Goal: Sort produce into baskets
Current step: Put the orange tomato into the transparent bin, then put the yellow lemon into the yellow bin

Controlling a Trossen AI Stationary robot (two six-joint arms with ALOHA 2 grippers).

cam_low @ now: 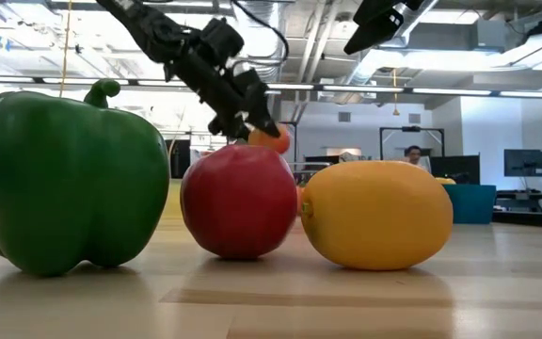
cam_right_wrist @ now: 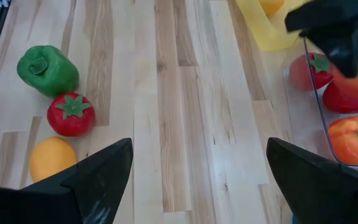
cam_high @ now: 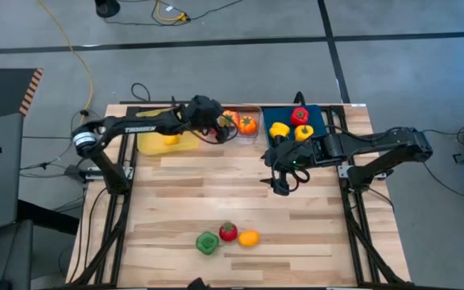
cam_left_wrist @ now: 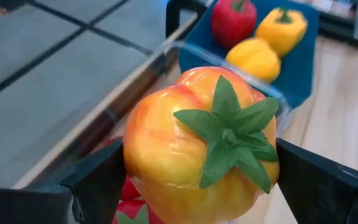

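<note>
High: we see the left gripper over the clear bin; right gripper above bare table.
Left wrist: jaws pinch an orange tomato, one finger either side.
Right wrist: jaws spread; green pepper, red tomato, lemon lie off to the left.

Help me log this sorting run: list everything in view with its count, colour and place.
Green pepper: one, front of table.
Red tomato: one, beside it.
Lemon: one, yellow, beside the tomato.
Yellow basket: one, back left, holding a yellow fruit.
Clear basket: one, back centre, holding red and orange tomatoes.
Blue basket: one, back right, holding one red and two yellow peppers.
Left gripper: over the clear basket, gripping an orange tomato.
Right gripper: open, above mid-table.
</note>
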